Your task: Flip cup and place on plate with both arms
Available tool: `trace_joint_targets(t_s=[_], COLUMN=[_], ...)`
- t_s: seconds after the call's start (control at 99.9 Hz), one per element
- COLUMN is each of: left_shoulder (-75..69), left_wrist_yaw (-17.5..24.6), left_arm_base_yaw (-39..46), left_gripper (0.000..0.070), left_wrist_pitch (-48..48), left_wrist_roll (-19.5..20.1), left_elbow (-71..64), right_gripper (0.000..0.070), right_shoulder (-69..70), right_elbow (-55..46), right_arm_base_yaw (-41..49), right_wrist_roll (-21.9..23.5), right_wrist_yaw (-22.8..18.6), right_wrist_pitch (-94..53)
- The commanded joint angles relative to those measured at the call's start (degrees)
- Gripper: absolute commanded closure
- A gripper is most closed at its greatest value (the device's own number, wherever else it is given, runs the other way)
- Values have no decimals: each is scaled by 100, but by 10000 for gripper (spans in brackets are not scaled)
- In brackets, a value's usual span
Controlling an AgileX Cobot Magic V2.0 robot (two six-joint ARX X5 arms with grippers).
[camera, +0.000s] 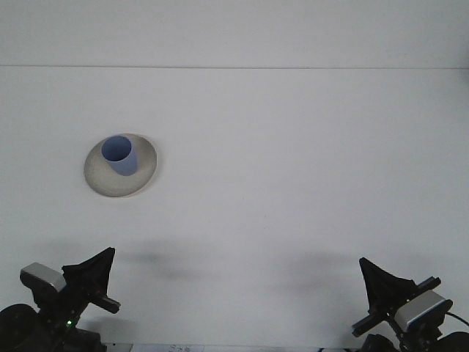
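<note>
At the lower left corner the left gripper (94, 265) sits low over the white surface (293, 161), its jaws drawn together into a single dark point and holding nothing. Beyond it, well apart toward the far left, the blue cup (119, 155) stands upright with its mouth up on the pale plate (143, 174), slightly left of the plate's middle. At the lower right corner the right gripper (375, 277) likewise has its jaws closed together and empty, far from cup and plate.
</note>
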Motion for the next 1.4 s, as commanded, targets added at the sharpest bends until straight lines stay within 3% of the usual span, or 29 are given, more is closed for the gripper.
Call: trace_joint_targets(t_s=[0.0, 0.24, 0.4, 0.49, 0.64, 0.78, 1.191, 1.391], left_shoulder=[-2, -2, -28, -46, -90, -291, -614, -614], left_wrist_yaw=[11, 11, -94, -581, -1818, -2444, -2468, -2441], left_arm_base_yaw=[-15, -9, 164, 323, 472, 592, 859, 879], left_gripper=[685, 685, 685, 685, 685, 685, 685, 685], left_wrist_pitch=[57, 55, 328, 927, 1814, 2481, 3827, 3862], left_wrist_roll=[-15, 2, 815, 1228, 1235, 1237, 1215, 1154], left_elbow=[48, 48, -107, -538, -1460, -2249, -3565, -3569], right_gripper=[693, 693, 693, 694, 693, 693, 693, 694], right_shoulder=[22, 22, 22, 22, 22, 22, 22, 22], right_elbow=[33, 33, 33, 33, 33, 33, 33, 35], right_arm_base_yaw=[68, 68, 68, 68, 68, 68, 68, 68], right_wrist_roll=[-17, -17, -17, -17, -17, -17, -17, -17], right_wrist_yaw=[2, 2, 2, 2, 2, 2, 2, 2], right_wrist_pitch=[55, 55, 55, 55, 55, 55, 55, 57])
